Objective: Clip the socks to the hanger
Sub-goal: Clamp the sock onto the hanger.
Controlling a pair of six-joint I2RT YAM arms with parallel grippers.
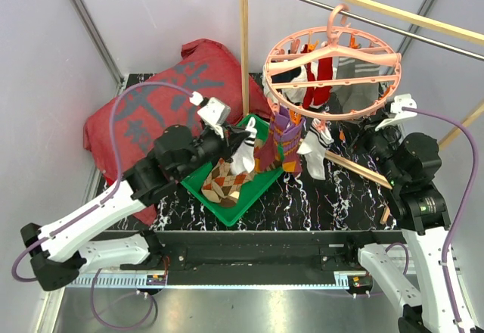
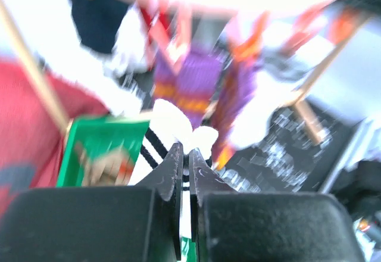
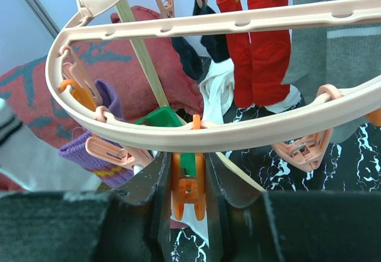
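**Entry: round salmon-pink plastic ring hanger [image 1: 368, 39].** Hooked on wooden-and-metal rail frame [image 1: 243, 45], hanging above black marbled table [image 1: 340, 197].

**Grips.**
- Left gripper [image 2: 186, 155]: clenched on white black-striped sock [image 1: 243, 159], held over green plastic tray [image 1: 253, 197], near the ring's front edge.
- Right gripper [image 3: 187, 199]: grasping orange plastic clip [image 3: 187, 181] under the rim, one pad on each side. Cannot tell whether the clip mouth gapes.

**Hazards, as judged.**
- Cuff missing the clip mouth, through too little squeeze on the clip.
- Ring swinging or turning on its hook under the right arm's pull, carrying the target clip away.
- Thin pinch slipping, dropping the sock back into the tray.
- Snagging on purple-orange striped socks [image 1: 283, 140], crowded just beside the target clip.

**Counts.**
- Hanger: 1
- Tray: 1
- Big red printed cloth [image 1: 144, 113]: 1
- Red socks [image 3: 262, 41], hung: 2
- Purple-orange, hung: 2
- Grey sock [image 1: 352, 72], hung: at least 1
- Dark navy socks [image 3: 190, 59], hung: 2
- Brown argyle sock [image 1: 224, 182], in tray: 1
- Other socks: too overlapped to count
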